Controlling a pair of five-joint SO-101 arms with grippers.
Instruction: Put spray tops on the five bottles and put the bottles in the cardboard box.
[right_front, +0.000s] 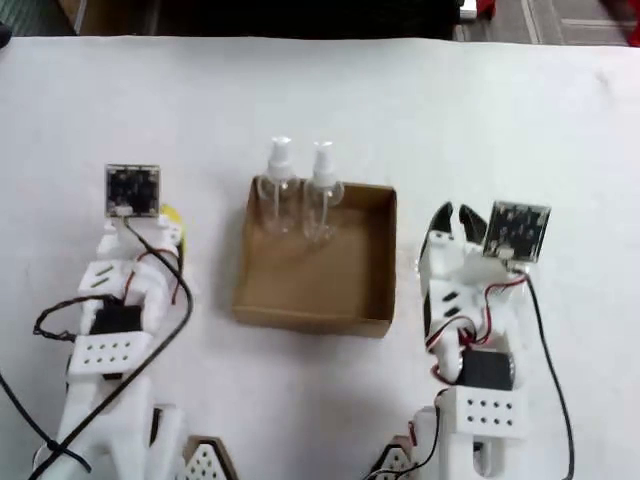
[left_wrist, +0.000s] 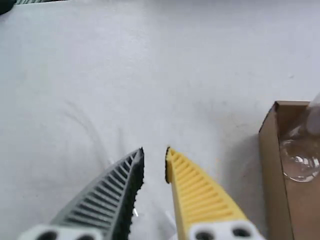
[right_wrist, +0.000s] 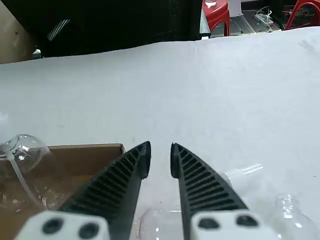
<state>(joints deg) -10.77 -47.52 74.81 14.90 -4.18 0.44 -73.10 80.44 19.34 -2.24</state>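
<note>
The cardboard box (right_front: 312, 318) sits mid-table between the arms. Two clear bottles with white spray tops (right_front: 277, 192) (right_front: 321, 198) stand in its far left corner. My left gripper (left_wrist: 155, 152), with one grey and one yellow finger, is slightly open over a clear bottle on the table to the left of the box (left_wrist: 272, 165); nothing is between its fingers. My right gripper (right_wrist: 160, 147) is slightly open and holds nothing, just right of the box (right_wrist: 85, 155). Under it lie an uncapped clear bottle (right_wrist: 288, 210), another clear bottle (right_wrist: 157, 222) and a white spray top (right_wrist: 242, 171).
A white cloth covers the table (right_front: 420, 110), with open room beyond the box and at both sides. The table's far edge meets a dark floor (right_wrist: 125, 25). A red chair (right_wrist: 216, 12) stands behind it.
</note>
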